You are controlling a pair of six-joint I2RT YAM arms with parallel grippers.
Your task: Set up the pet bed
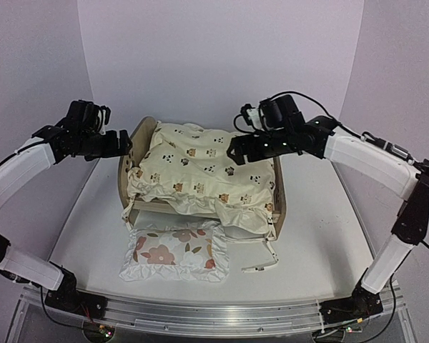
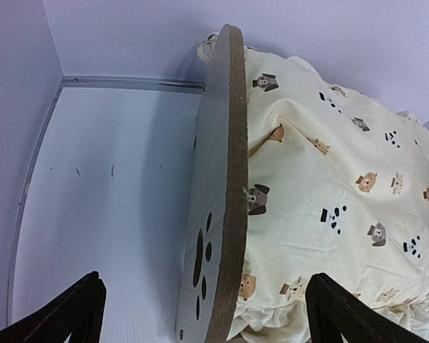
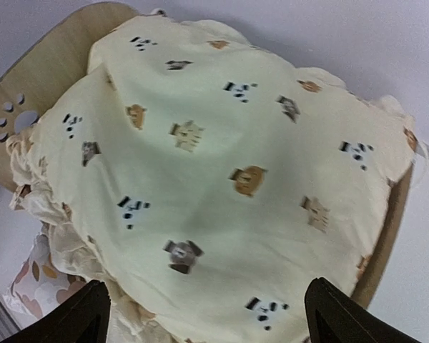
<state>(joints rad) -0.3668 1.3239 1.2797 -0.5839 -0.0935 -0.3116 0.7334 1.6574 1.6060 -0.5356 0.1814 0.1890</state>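
Observation:
The pet bed (image 1: 280,204) stands mid-table, its light-wood headboard (image 2: 225,179) with paw-print cutouts at the left. The cream animal-print cushion (image 1: 200,168) lies rumpled over the frame, hiding the base. My left gripper (image 1: 125,143) hovers open at the headboard; in the left wrist view its dark fingers (image 2: 79,314) stand wide either side of the board's edge, holding nothing. My right gripper (image 1: 236,150) is open just over the cushion's right part (image 3: 222,157), fingers (image 3: 343,314) spread and empty. The headboard (image 3: 50,71) shows at the upper left of the right wrist view.
A small white ruffled pillow (image 1: 175,254) with red-brown flowers lies on the table in front of the bed. A tie string (image 1: 261,264) trails from the cushion onto the white table (image 1: 93,221). Lilac walls close in behind and at both sides.

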